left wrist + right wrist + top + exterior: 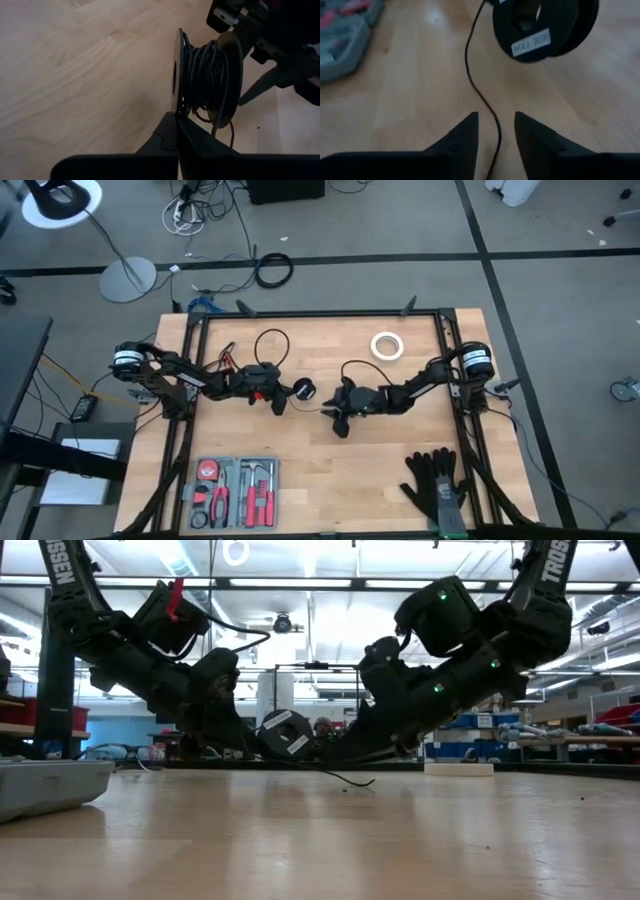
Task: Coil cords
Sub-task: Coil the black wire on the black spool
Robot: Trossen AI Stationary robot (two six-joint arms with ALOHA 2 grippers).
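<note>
**Spool held at mid-desk between my two arms**

The desk (330,480) is pale wood planking inside a black frame, and beyond its far edge lies grey floor with a lamp base and loose cables. A white tape ring (387,345) lies far right, a tool tray (233,491) sits at the near left edge, and black gloves (435,483) lie near right. The open wood lies in the near middle, between tray and gloves.

My left fingers (176,120) are closed on the rim of the spool (205,75), which is wound with the cord (482,95) and held up at the desk's centre. My right fingers (496,131) stand a little apart, just right of the spool, with the cord running between them, not visibly pinched. The loop (270,345) behind my left arm is the arm's own cable.
</note>
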